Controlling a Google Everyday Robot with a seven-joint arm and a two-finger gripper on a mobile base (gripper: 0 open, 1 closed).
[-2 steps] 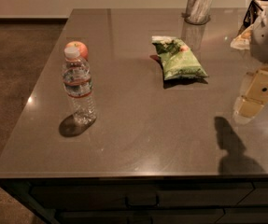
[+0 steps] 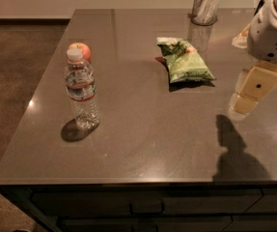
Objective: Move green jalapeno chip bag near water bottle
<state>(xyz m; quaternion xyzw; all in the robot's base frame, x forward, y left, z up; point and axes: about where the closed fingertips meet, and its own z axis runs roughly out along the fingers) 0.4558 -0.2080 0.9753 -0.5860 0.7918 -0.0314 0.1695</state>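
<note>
Over the right side of the surface, the gripper: raised off the top, slung under the white arm housing, throwing a dark shadow toward the near edge. Touches nothing, carries nothing; cannot tell from this angle whether open or closed. Hangs right of the green jalapeno chip bag, near but apart, probably placed for a reach leftward and down.

Toward the far middle, the bag itself: lying flat, lengthwise front to back with a slight slant, white top edge at the far end. Offers a broad upper face to a grasp from above; crinkly film, so likely to slip or buckle.

Well apart, on the left side, the water bottle: upright, white cap on, shadow pooled at its base. Just behind it, a red-orange apple; cannot tell whether touching. Leaves the bare stretch to the bottle's right as the natural spot for the bag. Calls for a gentle approach, to avoid knocking over so light a bottle.

At the far edge behind the bag, a metal cup, seemingly out of the path.

As for writing: a thin band with a red stripe on the bottle, white and red-orange print on the bag, no word legible on either.
</note>
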